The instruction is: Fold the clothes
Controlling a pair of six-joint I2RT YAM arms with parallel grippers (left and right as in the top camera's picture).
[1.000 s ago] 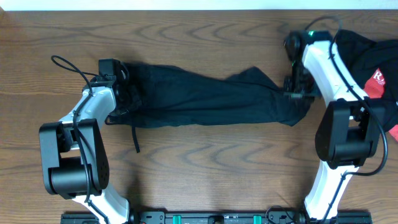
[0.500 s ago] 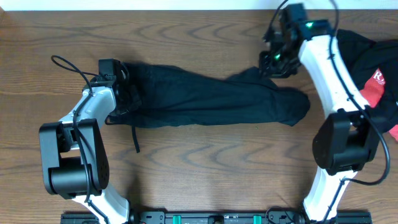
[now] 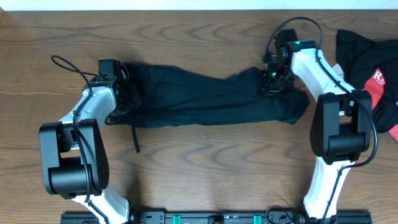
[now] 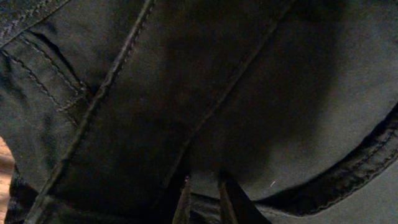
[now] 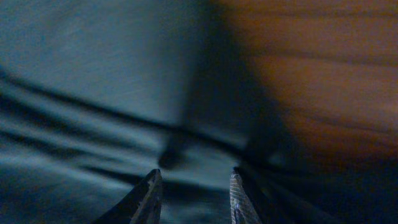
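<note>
left jaws: almost closed, pinching clothes (image 3: 186, 99) | right jaws: part open, empty, clothes just beneath

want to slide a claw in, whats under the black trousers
Only the wood table shows around the black trousers, with the thin cord trailing out near the left end. Whatever lies beneath the fabric itself is covered, so I cannot tell.
</note>
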